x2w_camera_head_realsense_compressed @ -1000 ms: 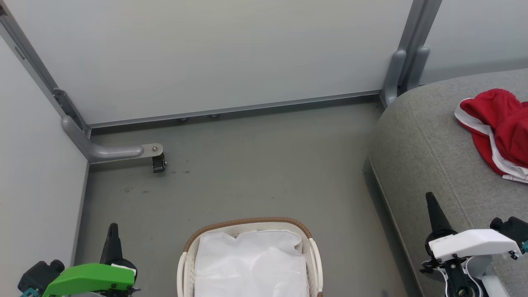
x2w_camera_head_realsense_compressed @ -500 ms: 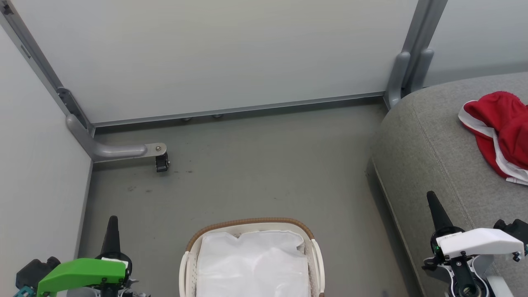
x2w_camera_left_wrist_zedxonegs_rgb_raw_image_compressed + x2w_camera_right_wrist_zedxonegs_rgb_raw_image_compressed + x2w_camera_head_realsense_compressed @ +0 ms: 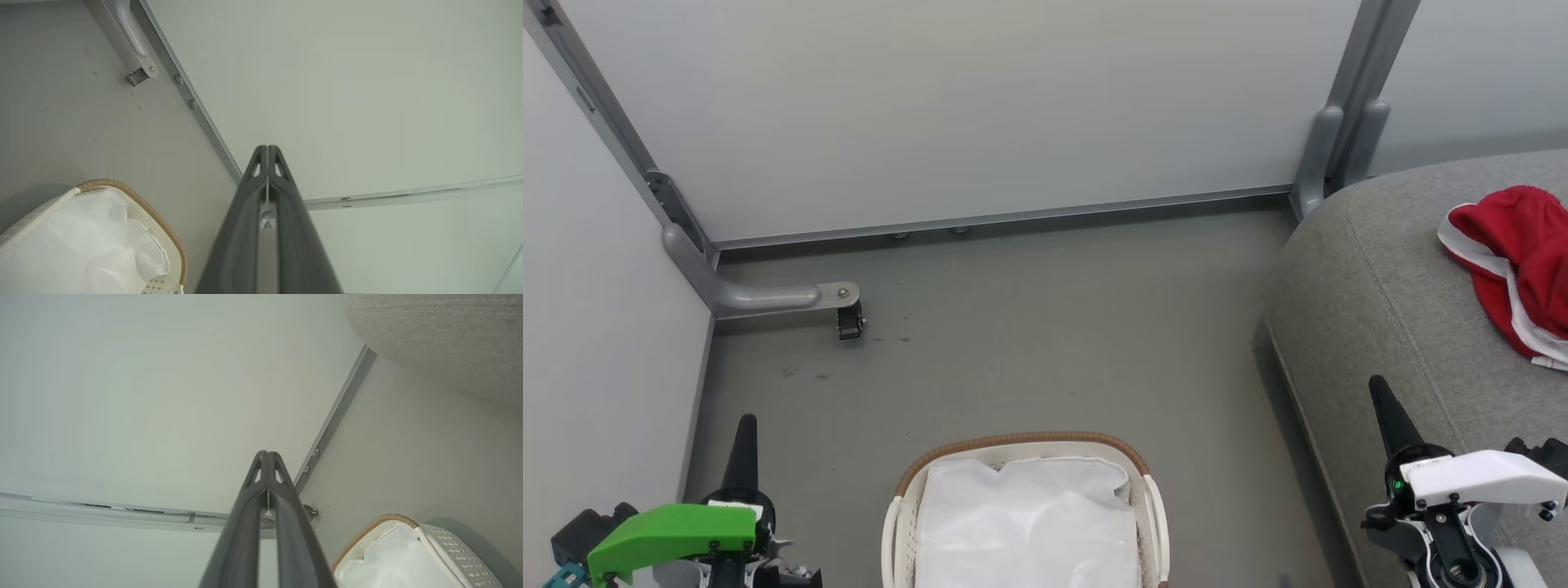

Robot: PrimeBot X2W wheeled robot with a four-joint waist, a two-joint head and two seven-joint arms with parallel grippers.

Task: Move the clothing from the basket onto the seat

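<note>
clothing (image 3: 1523,261): red, white-trimmed, crumpled on seat (image 3: 1380,278) | basket (image 3: 1021,445): apparently just white liner inside

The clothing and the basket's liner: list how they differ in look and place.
Colour: the clothing is bright red with white trim; the liner is plain white.
Place: the clothing lies on the grey seat; the liner sits inside the basket on the floor.
Pose: the clothing is bunched in a heap; the liner spreads across the basket, lightly rumpled.
Both are soft fabric.

No readable text, no legible labels, brands, numbers or signs on any surface
</note>
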